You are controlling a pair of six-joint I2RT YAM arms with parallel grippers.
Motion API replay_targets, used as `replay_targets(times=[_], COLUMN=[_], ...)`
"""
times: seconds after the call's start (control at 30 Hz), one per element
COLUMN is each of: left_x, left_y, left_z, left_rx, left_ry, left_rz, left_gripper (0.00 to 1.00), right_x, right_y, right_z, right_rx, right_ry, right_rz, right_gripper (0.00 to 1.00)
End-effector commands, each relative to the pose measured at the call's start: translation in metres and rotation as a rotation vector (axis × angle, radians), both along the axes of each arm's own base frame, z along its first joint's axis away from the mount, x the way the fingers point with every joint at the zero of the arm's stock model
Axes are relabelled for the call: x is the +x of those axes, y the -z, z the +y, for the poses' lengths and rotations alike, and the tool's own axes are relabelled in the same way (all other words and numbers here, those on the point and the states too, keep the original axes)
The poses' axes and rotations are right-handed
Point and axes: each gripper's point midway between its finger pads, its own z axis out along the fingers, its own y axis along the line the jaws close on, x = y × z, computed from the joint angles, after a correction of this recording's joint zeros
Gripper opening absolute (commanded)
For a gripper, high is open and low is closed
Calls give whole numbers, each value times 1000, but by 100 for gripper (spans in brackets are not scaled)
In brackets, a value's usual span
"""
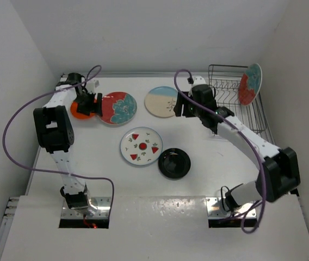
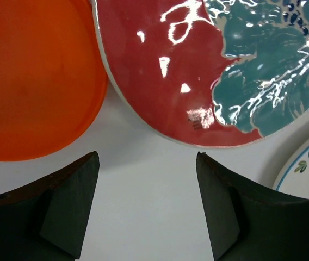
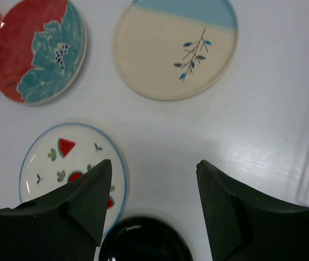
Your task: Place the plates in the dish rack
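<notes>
Dish rack (image 1: 240, 109): upper right of the top view, long axis running up-down the frame. One red flowered plate (image 1: 250, 84) stands on edge at its top end, face turned left. Flat on the table (image 1: 209, 163): second red plate (image 1: 118, 107) upper left, cream-and-blue plate (image 1: 164, 101) upper centre, watermelon plate (image 1: 141, 145) and black plate (image 1: 174, 163) mid-frame, orange plate (image 2: 35, 81) far left.

Left gripper (image 2: 146, 163): spread wide, empty, tips just short of the orange and red rims.

Right gripper (image 3: 154, 168): spread wide, empty, above the table at the cream-and-blue plate's right edge.
</notes>
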Motion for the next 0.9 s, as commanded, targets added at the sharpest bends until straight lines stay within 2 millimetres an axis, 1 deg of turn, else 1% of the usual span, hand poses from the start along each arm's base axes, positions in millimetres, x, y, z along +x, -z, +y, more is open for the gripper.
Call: replay_targets(times=[0.0, 0.03, 0.07, 0.1, 0.13, 0.17, 0.2, 0.23, 0.27, 0.3, 0.33, 0.37, 0.4, 0.47, 0.5, 0.53, 0.57, 0.6, 0.67, 0.7, 0.73, 0.77, 0.8, 0.83, 0.87], left_x=[7, 6, 6, 7, 8, 10, 11, 13, 18, 19, 18, 18, 16, 20, 18, 21, 26, 24, 32, 31, 36, 41, 43, 44, 50], left_y=[3, 10, 17, 26, 33, 38, 42, 53, 54, 57, 62, 70, 74, 73, 79, 77, 71, 76, 72, 76, 72, 67, 65, 64, 51], left_z=[-14, -14, -15, -15, -16, -18, -20, -28, -30, -32, -36, -39, -42, -52, -55, -60, -61, -63, -65, -65, -60, -60, -59, -55, -56], left_rx=[-59, -64, -71, -72, -85, -99, -112, -157, -174, -188, -212, -229, -247, -308, -326, -358, -370, -383, -399, -400, -399, -397, -395, -404, -415], left_ry=[-78, -87, -102, -102, -108, -117, -112, -95, -88, -92, -84, -80, -74, -50, -47, -33, -25, -23, -12, -14, -20, -17, -15, -24, -11], left_rz=[8, 21, 31, 42, 46, 53, 61, 77, 73, 81, 95, 113, 123, 117, 134, 128, 111, 123, 105, 113, 97, 80, 71, 68, 36], left_gripper=[77, 77, 77, 77, 77, 77, 77, 77, 77, 73, 70, 67, 59, 52, 49, 42, 38, 25, 6, 0, 0, 0, 0, 0, 0], right_x=[-19, -27, -30, -35, -41, -43, -47, -51, -53, -54, -56, -57, -59, -59, -59, -59, -60, -58, -58, -57, -57, -56, -56, -56, -56], right_y=[-43, -27, -27, -38, -29, -31, -38, -38, -42, -47, -47, -49, -49, -52, -53, -53, -53, -52, -53, -52, -50, -50, -51, -49, -47], right_z=[-12, -17, -20, -25, -25, -29, -34, -34, -36, -41, -42, -46, -47, -48, -49, -49, -47, -47, -43, -42, -41, -38, -37, -36, -33], right_rx=[29, 10, 4, 13, 0, -11, -14, -28, -34, -48, -63, -74, -79, -83, -85, -90, -89, -100, -98, -108, -119, -125, -127, -138, -142], right_ry=[72, 85, 102, 119, 115, 129, 144, 140, 145, 163, 162, 181, 182, 188, 192, 192, 187, 188, 182, 178, 172, 159, 156, 148, 140], right_rz=[-128, -106, -115, -145, -132, -138, -157, -153, -164, -176, -176, -185, -187, -196, -198, -198, -199, -197, -196, -191, -187, -189, -191, -187, -182], right_gripper=[63, 63, 63, 63, 63, 63, 63, 63, 63, 64, 64, 64, 64, 64, 64, 64, 64, 64, 66, 66, 66, 66, 66, 66, 66])
